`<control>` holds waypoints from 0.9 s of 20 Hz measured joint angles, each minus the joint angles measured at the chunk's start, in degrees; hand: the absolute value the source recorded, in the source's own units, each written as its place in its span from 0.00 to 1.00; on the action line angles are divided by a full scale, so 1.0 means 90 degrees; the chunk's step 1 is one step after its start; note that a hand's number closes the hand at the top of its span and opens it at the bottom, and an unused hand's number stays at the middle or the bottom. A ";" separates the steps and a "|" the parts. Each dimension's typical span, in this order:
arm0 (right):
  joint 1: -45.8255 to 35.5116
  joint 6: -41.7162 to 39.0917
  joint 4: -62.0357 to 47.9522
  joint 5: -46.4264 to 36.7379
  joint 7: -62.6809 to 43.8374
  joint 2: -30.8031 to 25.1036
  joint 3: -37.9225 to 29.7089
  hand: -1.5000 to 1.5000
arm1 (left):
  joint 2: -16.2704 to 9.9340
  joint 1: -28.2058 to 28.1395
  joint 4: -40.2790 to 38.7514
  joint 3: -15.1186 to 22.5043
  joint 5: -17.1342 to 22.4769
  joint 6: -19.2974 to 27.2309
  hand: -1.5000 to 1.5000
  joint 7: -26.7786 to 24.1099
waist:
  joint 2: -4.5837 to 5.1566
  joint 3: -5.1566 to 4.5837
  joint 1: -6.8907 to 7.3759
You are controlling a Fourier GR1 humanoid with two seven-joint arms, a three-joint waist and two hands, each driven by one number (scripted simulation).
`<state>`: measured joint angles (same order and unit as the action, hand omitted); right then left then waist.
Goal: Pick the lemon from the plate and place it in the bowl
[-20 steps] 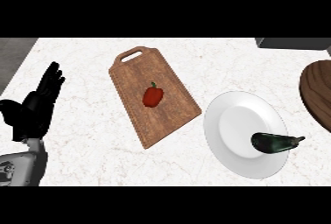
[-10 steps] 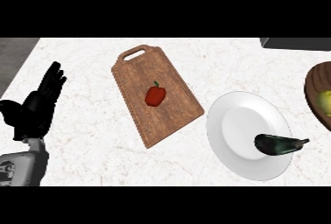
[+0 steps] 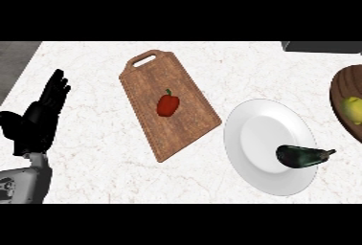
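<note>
A yellow lemon (image 3: 353, 108) lies inside the brown wooden bowl (image 3: 341, 95), which the right edge of the head view cuts off. To the bowl's left is the white plate (image 3: 258, 139), with a dark green vegetable (image 3: 302, 156) lying on its right rim. My left hand (image 3: 39, 119) shows at the far left, open with fingers up, resting well away from the plate and bowl. My right hand does not show.
A wooden cutting board (image 3: 180, 122) with a handle hole lies left of the plate, and a small red pepper (image 3: 167, 104) sits on it. The marble counter ends in an edge at the upper left. A dark object (image 3: 322, 46) sits at the top right corner.
One second ago no lemon showed in the bowl; it lies there half a second ago and now. The left hand, plate and board have not moved.
</note>
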<state>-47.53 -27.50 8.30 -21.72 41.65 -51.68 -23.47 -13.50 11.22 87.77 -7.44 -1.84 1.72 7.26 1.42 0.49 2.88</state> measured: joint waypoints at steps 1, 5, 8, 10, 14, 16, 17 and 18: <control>-0.0047 -0.0127 -0.0085 0.0135 -0.0134 -0.0083 -0.0127 0.00 | -0.0002 0.0027 -0.0007 -0.0008 0.0011 -0.0002 0.50 0.0011 | 0.0010 0.0003 0.0001; -0.0030 -0.0640 -0.0266 0.0448 -0.0599 -0.0537 -0.0407 0.00 | 0.0016 0.0012 -0.0025 0.0001 0.0006 -0.0004 0.50 -0.0017 | 0.0036 0.0015 -0.0020; 0.0111 -0.0883 -0.0297 0.0590 -0.0812 -0.0765 -0.0523 0.00 | 0.0003 0.0003 -0.0005 -0.0026 0.0020 -0.0004 0.50 -0.0026 | 0.0048 0.0033 -0.0041; 0.0198 -0.1030 -0.0292 0.0671 -0.0952 -0.0894 -0.0586 0.00 | 0.0015 -0.0029 0.0018 -0.0038 0.0040 -0.0003 0.50 -0.0040 | 0.0051 0.0046 -0.0050; 0.0333 -0.1366 -0.0303 0.0864 -0.1276 -0.1043 -0.0732 0.00 | -0.0011 -0.0058 0.0022 -0.0101 0.0067 0.0003 0.50 -0.0061 | 0.0048 0.0065 -0.0095; 0.0343 -0.1522 -0.0270 0.0985 -0.1426 -0.1081 -0.0823 0.00 | 0.0011 -0.0057 0.0040 -0.0100 0.0067 0.0023 0.50 -0.0057 | 0.0039 0.0073 -0.0113; 0.0357 -0.1579 -0.0247 0.1038 -0.1490 -0.1080 -0.0861 0.00 | 0.0016 -0.0054 0.0043 -0.0093 0.0055 0.0034 0.50 -0.0049 | 0.0039 0.0077 -0.0119; 0.0364 -0.1651 -0.0230 0.1098 -0.1568 -0.1088 -0.0905 0.00 | 0.0011 -0.0046 0.0044 -0.0095 0.0057 0.0033 0.50 -0.0037 | 0.0037 0.0081 -0.0128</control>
<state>-44.25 -42.35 6.24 -11.84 27.54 -61.47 -31.61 -13.40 10.80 88.17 -8.30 -1.33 2.02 6.92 1.76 1.22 1.72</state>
